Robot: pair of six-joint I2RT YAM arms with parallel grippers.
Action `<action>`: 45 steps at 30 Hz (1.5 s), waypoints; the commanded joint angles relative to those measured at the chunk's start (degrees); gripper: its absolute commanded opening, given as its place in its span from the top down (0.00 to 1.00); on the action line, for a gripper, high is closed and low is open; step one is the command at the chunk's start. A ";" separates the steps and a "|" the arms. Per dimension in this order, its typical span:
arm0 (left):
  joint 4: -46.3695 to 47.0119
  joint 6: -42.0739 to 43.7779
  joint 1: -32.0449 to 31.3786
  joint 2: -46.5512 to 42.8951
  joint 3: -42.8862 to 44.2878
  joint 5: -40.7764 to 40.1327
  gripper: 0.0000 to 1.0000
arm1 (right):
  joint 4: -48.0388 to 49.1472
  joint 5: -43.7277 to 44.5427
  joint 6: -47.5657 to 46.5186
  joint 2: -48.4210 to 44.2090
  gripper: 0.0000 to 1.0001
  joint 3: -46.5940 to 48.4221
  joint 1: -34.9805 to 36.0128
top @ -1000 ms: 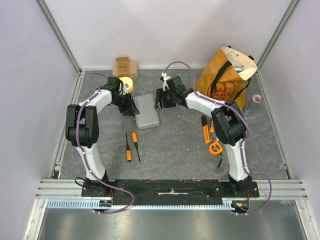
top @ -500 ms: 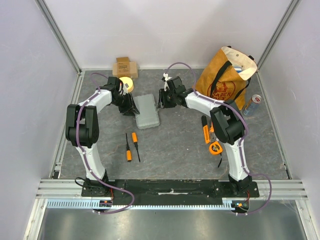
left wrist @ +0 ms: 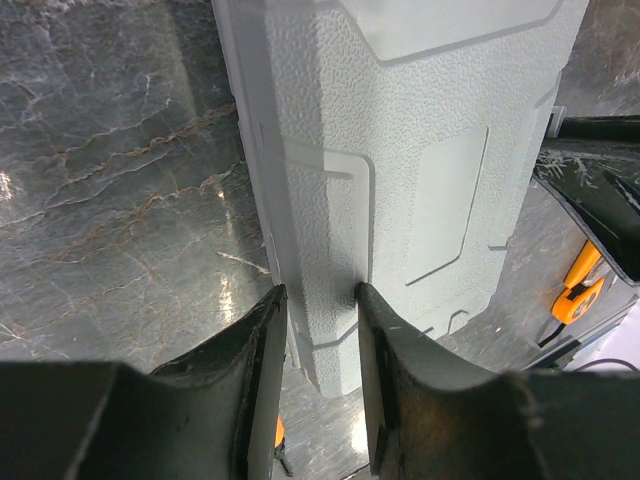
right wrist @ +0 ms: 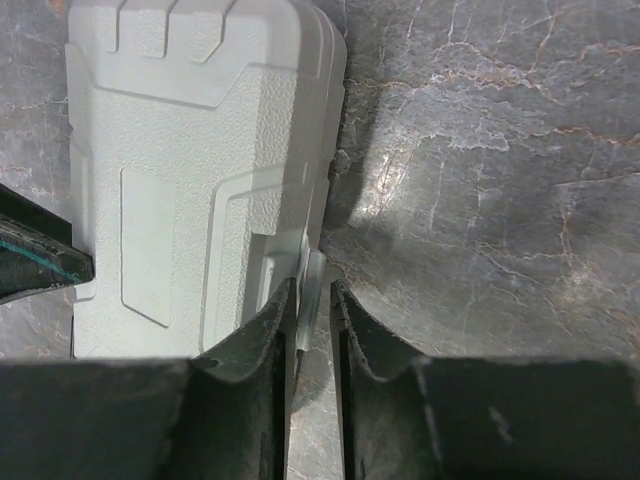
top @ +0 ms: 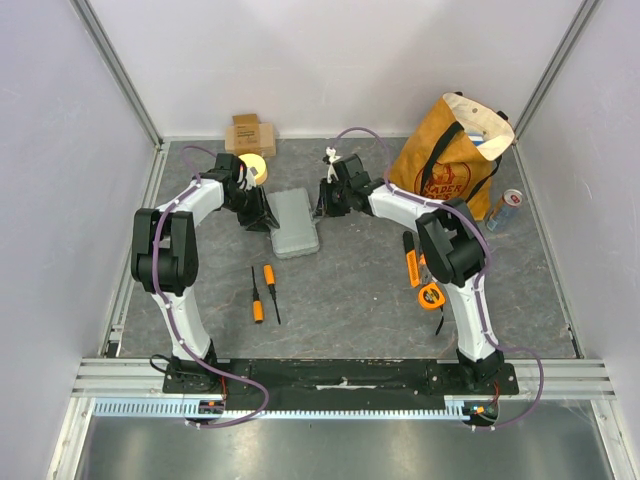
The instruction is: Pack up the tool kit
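The grey tool kit case lies closed and flat on the table at centre back. My left gripper is at its left long edge; in the left wrist view the jaws are part open around the case's rim. My right gripper is at the right long edge; its jaws are nearly together, pinching a small tab on the side of the case. Two orange-and-black screwdrivers lie in front of the case. More orange tools and an orange tape measure lie by the right arm.
An orange-brown tote bag stands at the back right with a can beside it. A tan cardboard box and a yellow tape roll sit at the back left. Frame walls close in the table on three sides.
My right gripper has moved slightly down and nearly closed at the case's right edge. The left arm and the case have not visibly moved.
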 commanded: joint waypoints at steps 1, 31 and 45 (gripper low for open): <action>-2.62 3.83 -0.99 3.17 -2.05 -4.84 0.60 | 0.43 -0.35 0.93 1.93 0.76 1.81 -0.39; 8.89 -7.68 -2.66 -10.72 3.57 8.16 0.21 | -12.13 12.22 -3.03 -14.59 1.00 3.47 -0.04; 18.74 -11.29 -6.18 -4.30 0.84 11.34 0.16 | -19.61 20.92 -4.96 -15.91 1.00 9.71 3.57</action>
